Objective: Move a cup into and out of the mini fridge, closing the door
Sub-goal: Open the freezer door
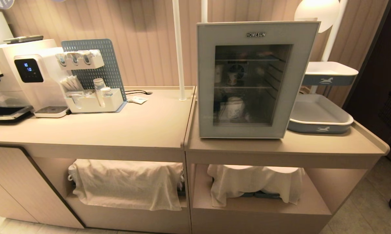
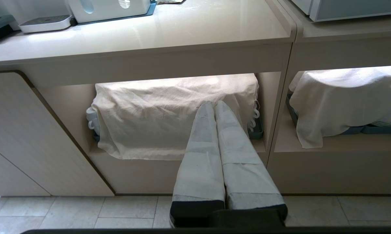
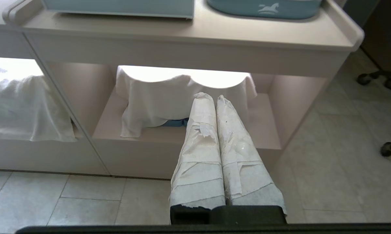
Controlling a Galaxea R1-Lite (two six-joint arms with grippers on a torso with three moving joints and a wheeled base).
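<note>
Two counters (image 1: 143,130) stand side by side, and the mini fridge (image 1: 257,79) sits on the right-hand one with its door (image 1: 205,81) shut; a cup (image 1: 232,78) shows dimly through the glass on the middle shelf, its print too faint to be sure of. Both grippers hang low before the open shelves below, fingers pressed together and empty. The right gripper (image 3: 215,97), under the fridge, looks nearer than the left gripper (image 2: 214,104), so the cup lies up and ahead of it, behind the door.

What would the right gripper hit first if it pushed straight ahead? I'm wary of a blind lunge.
Probably the white cloth draped in the open shelf under the counter; the shut right gripper points at it, though depth is unclear.
</note>
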